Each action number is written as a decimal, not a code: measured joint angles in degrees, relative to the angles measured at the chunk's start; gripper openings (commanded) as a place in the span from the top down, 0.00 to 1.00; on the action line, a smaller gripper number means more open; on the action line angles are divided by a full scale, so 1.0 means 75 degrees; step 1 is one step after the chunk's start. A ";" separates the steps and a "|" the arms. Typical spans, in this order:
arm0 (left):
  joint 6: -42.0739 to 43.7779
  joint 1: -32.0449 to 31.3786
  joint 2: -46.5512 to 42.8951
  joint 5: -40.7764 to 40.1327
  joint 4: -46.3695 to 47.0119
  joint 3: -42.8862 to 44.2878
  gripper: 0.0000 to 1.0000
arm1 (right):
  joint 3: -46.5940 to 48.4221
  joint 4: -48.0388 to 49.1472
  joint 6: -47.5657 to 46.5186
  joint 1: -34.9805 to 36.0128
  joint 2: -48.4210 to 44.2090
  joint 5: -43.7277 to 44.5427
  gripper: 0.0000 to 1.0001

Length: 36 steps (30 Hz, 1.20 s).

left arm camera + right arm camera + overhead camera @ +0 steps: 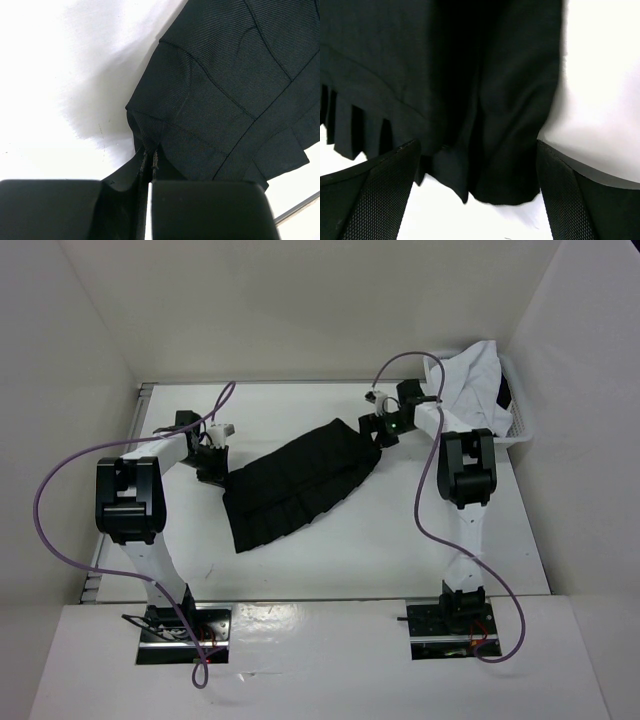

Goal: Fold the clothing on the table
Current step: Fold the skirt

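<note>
The clothing (pixel 300 485) is a black pleated skirt lying slantwise across the middle of the white table (pixel 400 550). My left gripper (pixel 214 466) is at the skirt's left corner. In the left wrist view it (pixel 149 156) is shut on a bunched fold of the black cloth (pixel 225 90). My right gripper (pixel 381 434) sits at the skirt's far right end. In the right wrist view it (pixel 477 146) is open, its mesh pads (pixel 375 195) standing wide on either side of the skirt's hem corner (pixel 495 100), with nothing gripped.
A white plastic basket (pixel 518 422) stands at the back right corner with a white garment (pixel 475 375) heaped in it, close behind the right arm. Purple cables loop beside both arms. White walls enclose the table on three sides.
</note>
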 measured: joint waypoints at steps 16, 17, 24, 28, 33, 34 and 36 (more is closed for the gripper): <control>0.0000 0.0003 0.0000 0.0000 0.0015 0.0000 1.00 | -0.0114 -0.0052 0.0003 0.0714 -0.0009 -0.0105 0.45; 0.0000 0.0003 0.0000 0.0000 0.0017 0.0000 1.00 | -0.0137 -0.0067 -0.0003 0.0714 -0.0006 -0.0038 0.54; -0.0020 0.0009 0.0009 0.0052 0.0029 0.0000 1.00 | -0.0187 -0.0248 0.0277 0.0737 0.0189 -0.0015 1.00; -0.0026 0.0006 0.0093 0.0096 0.0038 0.0009 1.00 | 0.0038 -0.0463 0.0353 0.0807 0.0213 0.0338 1.00; -0.0035 -0.0143 0.0391 0.0178 -0.0017 0.0300 1.00 | 0.0970 -0.1026 0.0344 0.1078 0.0233 0.1530 1.00; -0.0035 -0.0178 0.0469 0.0184 -0.0032 0.0420 1.00 | 0.1282 -0.1142 0.0321 0.1157 0.0233 0.1848 1.00; -0.0041 -0.0259 0.0656 0.0210 -0.0020 0.0676 1.00 | 0.1900 -0.1332 0.0262 0.1329 0.0233 0.2425 1.00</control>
